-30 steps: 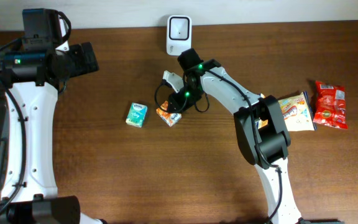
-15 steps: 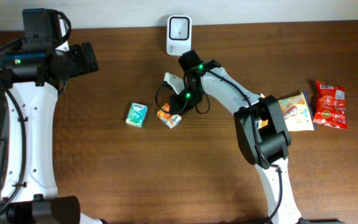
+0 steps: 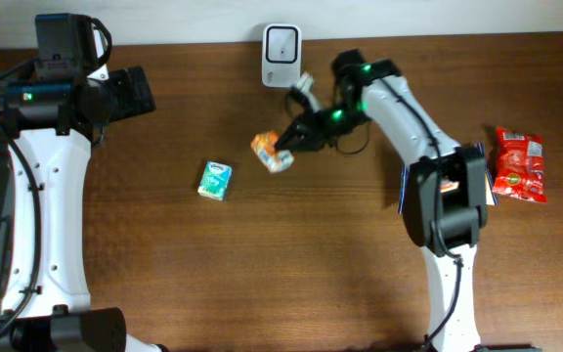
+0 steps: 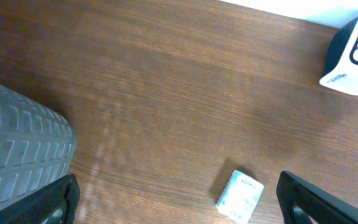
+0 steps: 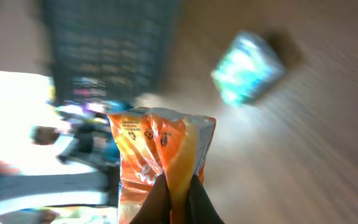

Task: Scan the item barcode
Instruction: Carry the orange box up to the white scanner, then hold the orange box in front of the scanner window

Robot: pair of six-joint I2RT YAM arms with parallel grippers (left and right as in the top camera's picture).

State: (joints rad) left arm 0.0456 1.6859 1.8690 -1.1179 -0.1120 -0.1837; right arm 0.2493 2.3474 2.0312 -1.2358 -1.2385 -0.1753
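The dark brown wooden table [image 3: 164, 274] spans the view. The right arm reaches left across it, elbow bent. Its right gripper [image 3: 289, 144] is pinched tight on a crinkly orange-and-white foil snack pouch [image 3: 272, 153], held near the white rounded plastic barcode scanner [image 3: 281, 43]. The left arm stands folded at the left edge, its left gripper [image 4: 178, 202] spread wide and empty.

A small, crinkled orange-and-white packet [image 3: 271, 154] is pinched at one end by the closed right gripper [image 3: 287, 145] and held out past its fingertips. A white scanner [image 3: 281, 42] is seen just beyond the gripper.
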